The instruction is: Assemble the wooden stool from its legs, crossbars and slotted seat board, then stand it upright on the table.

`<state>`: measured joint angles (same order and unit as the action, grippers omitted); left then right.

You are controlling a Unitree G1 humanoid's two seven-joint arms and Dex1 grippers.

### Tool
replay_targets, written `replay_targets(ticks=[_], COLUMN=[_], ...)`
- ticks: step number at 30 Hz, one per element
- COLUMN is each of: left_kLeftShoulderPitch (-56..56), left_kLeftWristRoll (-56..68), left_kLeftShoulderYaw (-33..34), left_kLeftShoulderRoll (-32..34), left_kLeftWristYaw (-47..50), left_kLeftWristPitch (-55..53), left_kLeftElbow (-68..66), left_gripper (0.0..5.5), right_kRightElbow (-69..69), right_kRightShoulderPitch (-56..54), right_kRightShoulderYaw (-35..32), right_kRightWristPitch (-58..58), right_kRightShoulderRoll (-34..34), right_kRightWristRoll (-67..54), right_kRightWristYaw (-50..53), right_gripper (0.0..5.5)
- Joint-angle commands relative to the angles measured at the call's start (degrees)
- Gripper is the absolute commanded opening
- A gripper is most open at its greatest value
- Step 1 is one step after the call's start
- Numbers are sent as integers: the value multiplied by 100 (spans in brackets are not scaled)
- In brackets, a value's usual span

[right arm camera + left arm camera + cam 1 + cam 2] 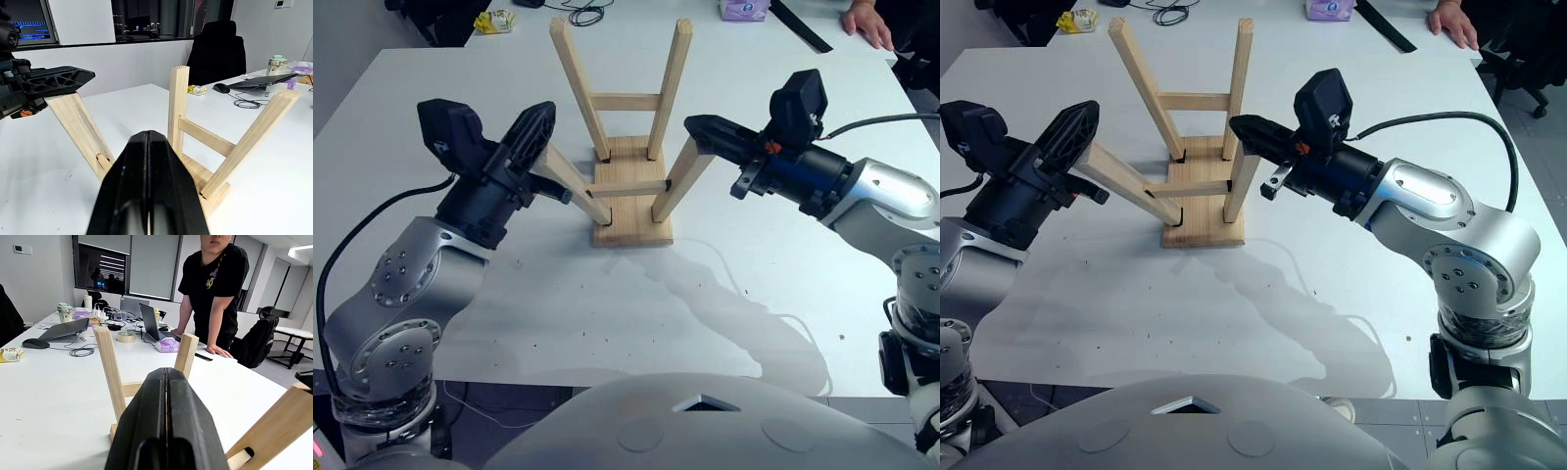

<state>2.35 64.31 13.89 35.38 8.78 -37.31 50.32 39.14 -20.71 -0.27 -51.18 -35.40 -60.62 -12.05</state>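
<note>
The wooden stool lies upside down mid-table, its slotted seat board (pixel 632 233) flat on the surface and its legs pointing up. Two far legs (pixel 576 78) (pixel 670 83) are joined by a crossbar (pixel 626 101). A second crossbar (pixel 631 188) links the two near legs, which splay outward. My left gripper (pixel 536 132) is shut empty, resting on the top end of the near left leg (pixel 578 184). My right gripper (pixel 710 132) is shut empty, resting on the top end of the near right leg (pixel 680 186). The right wrist view has the left gripper (pixel 54 81) lying across the top end of its leg (pixel 80 125).
A person's hand (pixel 867 22) rests on the table's far right edge, beside a black strap (pixel 803 27) and a purple pack (pixel 742 10). A yellow packet (pixel 494 22) and cables (pixel 587 14) lie at the back. A faint wrinkled patch (pixel 734 304) marks the near table.
</note>
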Motion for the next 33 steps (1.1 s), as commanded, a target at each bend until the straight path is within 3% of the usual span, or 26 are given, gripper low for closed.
replay_targets(ticks=[1,9,12,17,20,23,28,33], left_kLeftShoulderPitch=[-70,-1042,-569,776,1298,1640,2318,2769], left_kLeftWristRoll=[239,1339,1010,-534,-1003,-1250,-1946,-2120], left_kLeftShoulderYaw=[13,1386,1616,753,314,-182,-1197,-1489], left_kLeftShoulderRoll=[-244,-833,-985,-1547,-2034,-2279,-1928,-1951], left_kLeftWristYaw=[-4,588,886,617,345,-172,-1313,-1558], left_kLeftWristPitch=[90,1759,1810,1725,1935,1948,1695,1540], left_kLeftElbow=[-314,-356,-980,-1576,-1795,-1753,-1631,-1399], left_gripper=[1,1,1,1,1,1,1,1], right_kRightElbow=[-209,-892,-1330,-1951,-2478,-3350,-4743,-4762], right_kRightShoulderPitch=[31,-330,-162,244,143,-222,-609,-372], right_kRightShoulderYaw=[-270,-1567,-1156,530,1219,1548,1839,1881], right_kRightWristPitch=[43,788,749,1410,2117,2775,3721,3901], right_kRightShoulderRoll=[420,768,433,-630,-771,-436,134,308], right_kRightWristRoll=[-583,-2580,-1401,1363,2326,2894,3677,3896], right_kRightWristYaw=[146,820,713,-1034,-2179,-3027,-3988,-4560], right_gripper=[0,0,0,0,0,0,0,0])
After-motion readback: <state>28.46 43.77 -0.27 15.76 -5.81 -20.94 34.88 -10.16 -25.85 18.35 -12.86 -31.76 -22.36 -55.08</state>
